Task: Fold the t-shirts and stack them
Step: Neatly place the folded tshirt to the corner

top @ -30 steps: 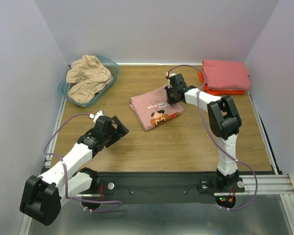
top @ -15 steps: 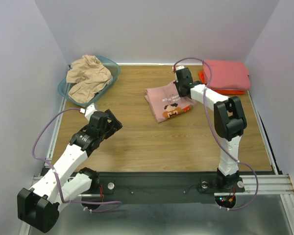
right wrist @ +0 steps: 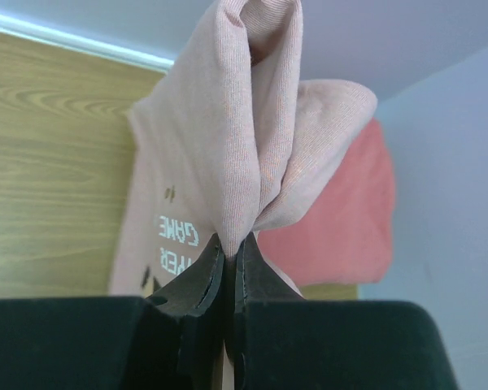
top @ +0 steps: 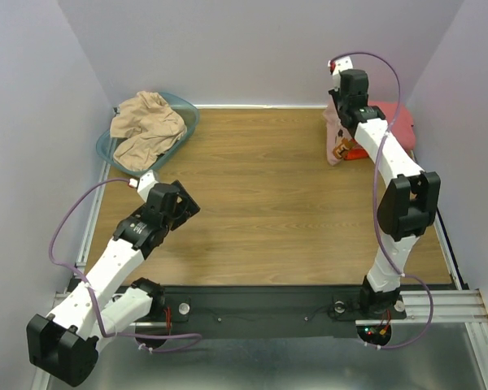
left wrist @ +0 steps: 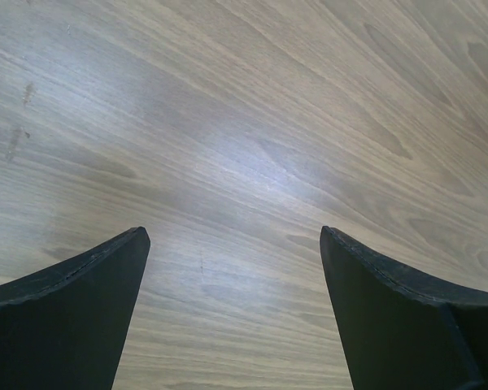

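**Right gripper (right wrist: 232, 244) holds pink shirt (right wrist: 244, 122) beside stack**

Jaws pressed together, pinching the folded cloth. It hangs long axis down at desk's (top: 268, 211) far right corner. Coral shirt (right wrist: 350, 219) lies just to its right, nearest this arm. Left gripper (left wrist: 232, 236) spread, empty, near left edge. Tan shirt (top: 146, 126) sits in basket (top: 191, 110), far left corner.

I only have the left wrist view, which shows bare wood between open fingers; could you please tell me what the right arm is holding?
Observer: The right fingers are shut on the dusty pink t-shirt, which hangs from them.
Operator: Thanks; where is the stack?
Observer: The coral pink t-shirt lies folded in the far right corner, beside the hanging one.
Operator: Is anything unfolded?
Observer: The tan-beige t-shirt sits crumpled in the teal basket.
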Controlling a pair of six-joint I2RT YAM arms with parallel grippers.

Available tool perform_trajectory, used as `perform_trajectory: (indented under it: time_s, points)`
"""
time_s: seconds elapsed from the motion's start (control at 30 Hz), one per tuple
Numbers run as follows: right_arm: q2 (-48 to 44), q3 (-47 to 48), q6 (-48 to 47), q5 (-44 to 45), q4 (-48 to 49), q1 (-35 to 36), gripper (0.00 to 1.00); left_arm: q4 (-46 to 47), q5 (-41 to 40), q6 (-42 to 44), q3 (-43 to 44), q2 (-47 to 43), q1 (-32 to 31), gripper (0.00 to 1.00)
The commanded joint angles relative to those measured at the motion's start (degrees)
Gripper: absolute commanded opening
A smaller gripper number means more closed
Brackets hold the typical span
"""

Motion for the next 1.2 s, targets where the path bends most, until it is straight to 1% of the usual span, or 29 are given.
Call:
perform_trajectory:
  time_s: [0.0,0.13,0.3,0.43,0.6,0.7,0.73,0.87,1.0,1.13,1.17]
  points:
    - [-0.6,6.7,-6.4,1.4,2.2,-0.8,0.00,-0.9,-2.6,0.7,2.6,-0.3,0.0,0.98]
    - [1.8,10.4,-9.0,3.7,2.2,-2.8,0.00,-2.1,-3.6,1.0,3.4,0.0,0.0,0.98]
    - [2.6,14.1,-9.0,-0.1,2.2,-5.7,0.00,-2.8,-4.2,1.2,4.2,0.3,0.0,0.98]
    - [2.9,15.2,-8.8,-0.8,2.2,-6.6,0.00,-1.9,-3.7,1.3,4.4,1.2,0.1,0.98]
    - [5.6,17.0,-7.5,-1.7,2.2,-9.1,0.00,-1.3,-3.4,1.5,4.4,2.3,0.1,0.98]
    - [8.6,18.8,-5.9,-1.6,2.3,-10.3,0.00,-1.3,-3.6,1.6,4.5,3.2,0.1,0.98]
    - [10.0,19.9,-5.3,-1.7,2.3,-12.6,0.00,-1.4,-3.7,1.7,4.5,3.4,0.1,0.98]
    - [13.3,22.7,-2.9,-2.6,2.3,-16.1,0.00,-1.6,-4.1,1.6,4.8,4.1,0.1,0.98]
    - [19.9,28.4,-2.4,1.5,2.3,-19.5,0.00,-1.9,-4.3,1.6,5.6,5.1,0.3,0.98]
    - [22.6,29.1,0.5,0.8,2.4,-22.1,0.01,-2.0,-4.5,1.5,6.5,6.1,0.4,0.98]
    - [22.9,28.7,0.5,0.3,2.2,-22.4,0.07,-1.9,-4.4,1.5,6.5,6.3,0.5,0.98]
